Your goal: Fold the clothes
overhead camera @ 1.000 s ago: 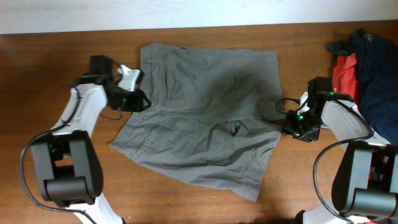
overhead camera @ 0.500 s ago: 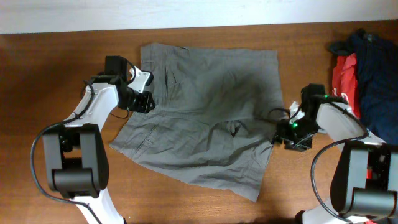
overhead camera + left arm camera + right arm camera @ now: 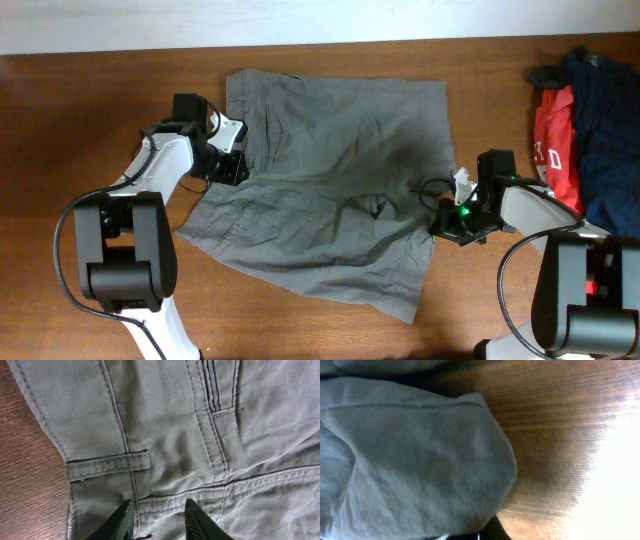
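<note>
2 I2RT YAM arms, seen from overhead. Left arm (image 3: 160, 165): white link shells, black joint housings, white block (image 3: 228, 130) at wrist, thin black cable (image 3: 60, 250) looping beside base. Right arm (image 3: 530, 203): same white-and-black build, green light (image 3: 462, 211) glowing at wrist, second cable (image 3: 503, 275) curving off base. Bulky black cylindrical motors (image 3: 115, 290) at both bases. Left jaws: 2 black tapered fingertips (image 3: 197, 520), matte. Right jaws: only dark sliver at bottom edge of right wrist view.

no readable text or labels except white letters on the red cloth
</note>
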